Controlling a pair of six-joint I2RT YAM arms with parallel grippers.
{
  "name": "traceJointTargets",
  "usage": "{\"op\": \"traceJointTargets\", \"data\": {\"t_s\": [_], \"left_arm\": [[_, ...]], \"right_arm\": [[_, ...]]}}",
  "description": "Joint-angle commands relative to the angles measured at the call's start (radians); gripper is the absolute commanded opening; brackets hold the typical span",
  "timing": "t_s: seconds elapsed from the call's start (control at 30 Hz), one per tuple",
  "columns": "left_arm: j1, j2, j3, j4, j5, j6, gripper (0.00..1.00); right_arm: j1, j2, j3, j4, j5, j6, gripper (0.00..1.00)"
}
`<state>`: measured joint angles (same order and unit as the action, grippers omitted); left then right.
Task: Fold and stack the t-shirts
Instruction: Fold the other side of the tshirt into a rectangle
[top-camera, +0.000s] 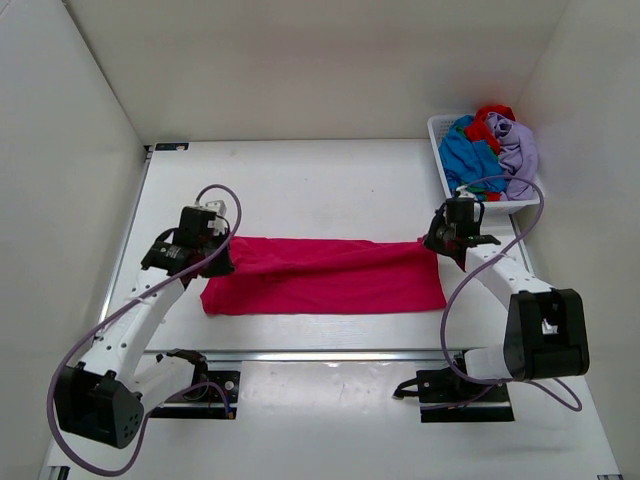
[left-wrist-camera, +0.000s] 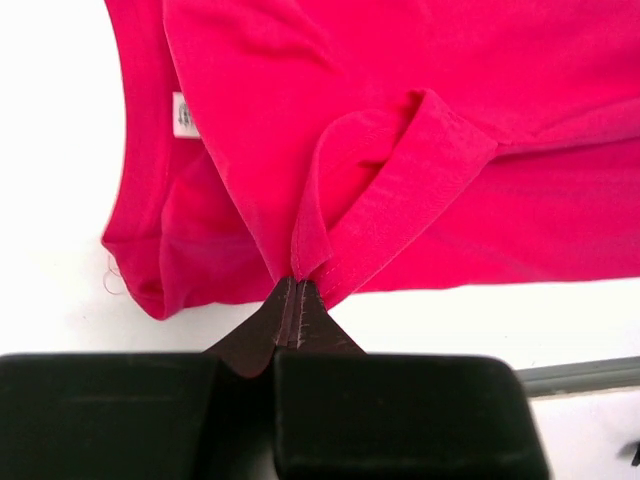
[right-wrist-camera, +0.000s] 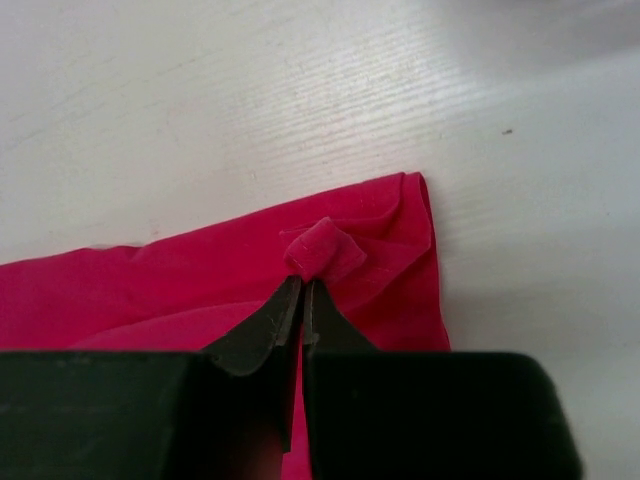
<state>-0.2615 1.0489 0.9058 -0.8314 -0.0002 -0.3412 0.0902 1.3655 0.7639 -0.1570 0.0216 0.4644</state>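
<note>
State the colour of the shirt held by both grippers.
The t-shirt is bright magenta-pink, shown best in the top external view.

Looking down from high and behind on top; jammed right up close at both wrists, facing down-forward; sharing the pink t-shirt (top-camera: 320, 280).

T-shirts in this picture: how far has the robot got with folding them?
No stack yet. The pink shirt looks folded into a long strip; the left gripper and right gripper each pinch one end. The other shirts lie crumpled in the basket, unfolded.
</note>
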Motion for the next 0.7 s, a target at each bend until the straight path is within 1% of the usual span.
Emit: {"op": "traceJointTargets", "data": {"t_s": [0.0,0.33,0.47,0.67], "left_arm": [[-0.002,-0.044,-0.021,0.015,0.019,-0.025,0.00],[-0.028,-0.138,-0.099,0.002,0.028,-0.071,0.00],[-0.027,-0.144,-0.128,-0.002,0.023,-0.065,0.00],[-0.018,-0.167,-0.202,0.023,0.034,-0.077,0.00]], "right_arm": [[0.000,-0.040,-0.037,0.057,0.000,0.003,0.00],[0.000,-0.045,-0.077,0.060,0.009,0.007,0.00],[0.003,-0.049,-0.083,0.048,0.009,0.014,0.00],[0.009,-0.106,-0.110,0.017,0.021,0.033,0.00]]}}
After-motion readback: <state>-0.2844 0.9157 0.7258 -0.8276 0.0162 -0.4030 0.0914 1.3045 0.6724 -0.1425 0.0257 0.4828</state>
